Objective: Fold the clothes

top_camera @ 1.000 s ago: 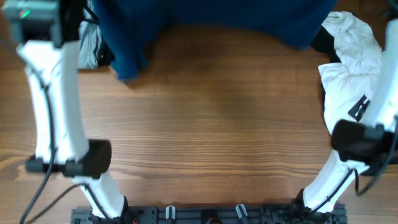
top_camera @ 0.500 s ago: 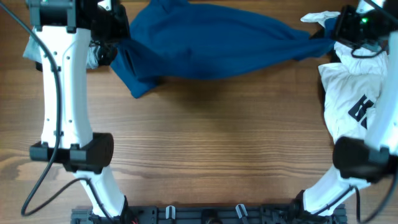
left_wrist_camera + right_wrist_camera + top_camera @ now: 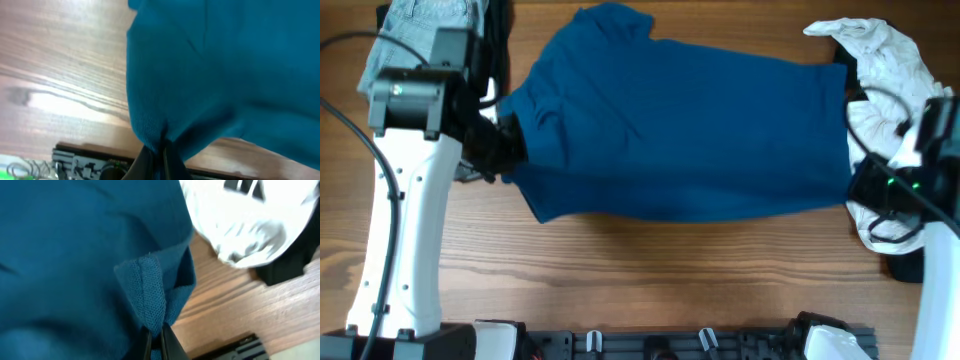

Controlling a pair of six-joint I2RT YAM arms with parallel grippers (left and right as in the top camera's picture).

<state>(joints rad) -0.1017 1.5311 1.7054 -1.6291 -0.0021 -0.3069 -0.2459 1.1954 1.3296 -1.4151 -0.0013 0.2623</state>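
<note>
Overhead: left hand (image 3: 510, 155) and right hand (image 3: 855, 190) each pinch the blue shirt (image 3: 690, 140), spread flat between them. No folds yet, and the white top (image 3: 890, 60) beside the right hand is untouched.

Wooden table (image 3: 670, 270) with a black rail (image 3: 650, 345) at its edge

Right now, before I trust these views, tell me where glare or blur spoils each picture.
Overhead: evenly lit, blue shirt fairly clear. Left wrist: bright glare on the table, wood soft; weave sharp only near the left gripper. Right wrist: white top washed out and blurred; the shirt hem is crisp.
</note>
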